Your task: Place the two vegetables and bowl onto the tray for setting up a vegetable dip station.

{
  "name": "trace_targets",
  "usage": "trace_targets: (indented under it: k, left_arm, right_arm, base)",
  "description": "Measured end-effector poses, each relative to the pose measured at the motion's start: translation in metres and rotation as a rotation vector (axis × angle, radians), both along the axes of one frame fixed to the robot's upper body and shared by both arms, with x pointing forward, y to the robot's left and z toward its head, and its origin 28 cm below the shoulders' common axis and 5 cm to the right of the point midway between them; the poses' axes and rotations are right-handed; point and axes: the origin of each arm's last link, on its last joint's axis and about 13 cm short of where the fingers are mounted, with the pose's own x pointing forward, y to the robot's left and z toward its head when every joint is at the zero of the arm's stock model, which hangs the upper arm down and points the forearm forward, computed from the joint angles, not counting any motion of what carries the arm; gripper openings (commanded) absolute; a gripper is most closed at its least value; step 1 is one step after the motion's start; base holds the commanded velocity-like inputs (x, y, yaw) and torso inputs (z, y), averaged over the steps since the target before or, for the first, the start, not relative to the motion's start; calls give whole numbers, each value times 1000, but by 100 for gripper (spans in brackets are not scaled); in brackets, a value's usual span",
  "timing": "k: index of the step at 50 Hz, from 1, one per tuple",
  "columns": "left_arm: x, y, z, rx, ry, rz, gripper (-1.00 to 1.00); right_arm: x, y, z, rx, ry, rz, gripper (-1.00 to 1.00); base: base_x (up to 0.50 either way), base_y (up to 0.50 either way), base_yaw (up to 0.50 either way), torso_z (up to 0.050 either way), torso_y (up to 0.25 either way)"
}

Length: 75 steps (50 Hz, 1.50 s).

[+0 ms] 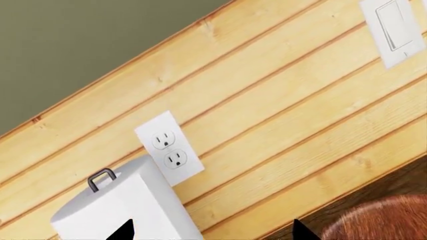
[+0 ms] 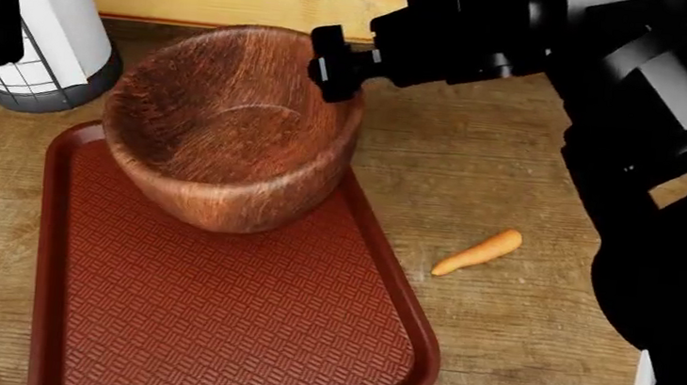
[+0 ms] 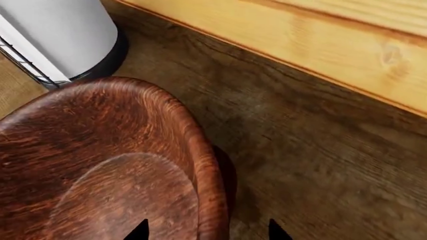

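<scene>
We're over a weathered wooden countertop (image 2: 534, 173) backed by pale pine plank wall (image 1: 280, 100), and here's the big dark red tray (image 2: 229, 333) lying lengthwise toward us, woven texture plain to see. On its far end sits the reddish-brown wooden bowl (image 2: 229, 130), tipped rather than flat, its far rim hanging past the tray's edge. Our right gripper (image 2: 337, 64) is right at that far rim; in the right wrist view the two dark fingertips straddle the bowl's thick wall, one inside, one outside, so it's around the rim but not clamped on it, with a gap on each side. Off at the back left stands the white wire-framed paper towel holder (image 2: 49, 41), just beside the tray's corner. Our left gripper (image 1: 213, 232) is raised and facing the wall; we see only two fingertip ends set well apart, nothing between them. Behind it, a white outlet (image 1: 169, 148) and a light switch (image 1: 393, 30). And the little orange carrot (image 2: 480, 252) lies on the counter, right of the tray, not touching it.
</scene>
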Motion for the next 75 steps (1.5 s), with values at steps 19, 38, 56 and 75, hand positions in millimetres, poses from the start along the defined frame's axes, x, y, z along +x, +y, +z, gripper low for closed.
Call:
trace_targets:
  k: [19,38,56,75]
  left_arm:
    - [2,1,-3,-8,7,-6,100]
    - [10,-5,-3,-5,8,-28,100]
    - [19,-8,-4,-8,15,-42,100]
    - [22,-10,-5,-9,19,-48,100]
  right_arm:
    - [-4,-19,34,-5,-95,-81,100]
    - [-43,-71,69,-172,-245,-140,100]
    - [-107,-133,77,-623,-551,-6,100]
    - [-140,-142,61,-796,-466,258,100]
  base:
    - [0,0,0,0,0]
    - [0,0,0,0,0]
    - [0,0,0,0,0]
    - [0,0,0,0,0]
